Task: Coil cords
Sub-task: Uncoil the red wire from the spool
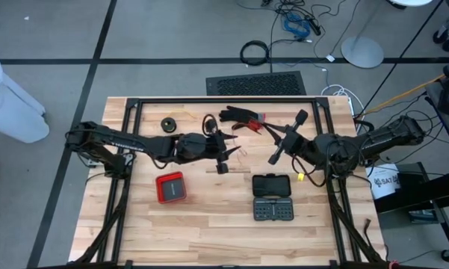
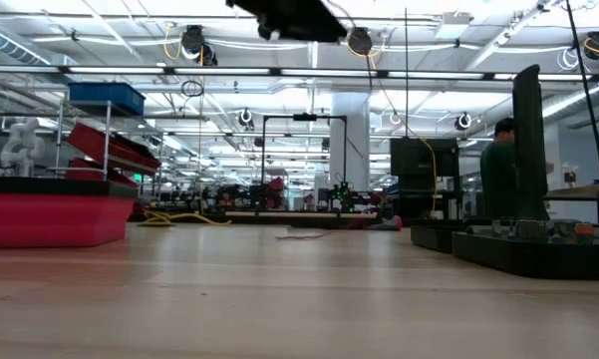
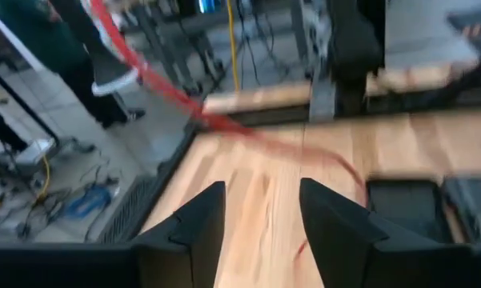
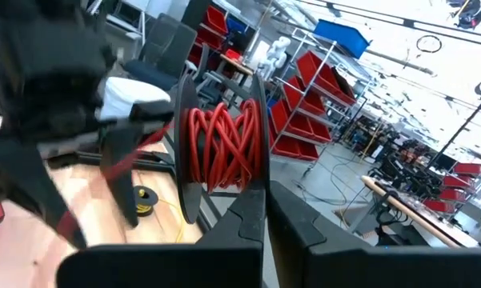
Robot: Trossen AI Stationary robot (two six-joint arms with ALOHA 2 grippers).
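Table, seen from above. Small spool near the far edge, left of centre. Glove to its right along the same edge, a cord trailing at its near side. Left gripper over mid-table, just right of its arm. Right gripper right of centre, near the glove. Flat case toward the near left. Two trays right of it: one behind, the other in front, touching.

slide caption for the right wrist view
Right tool pinching a black spool wound with red cord, raised above the wooden table.
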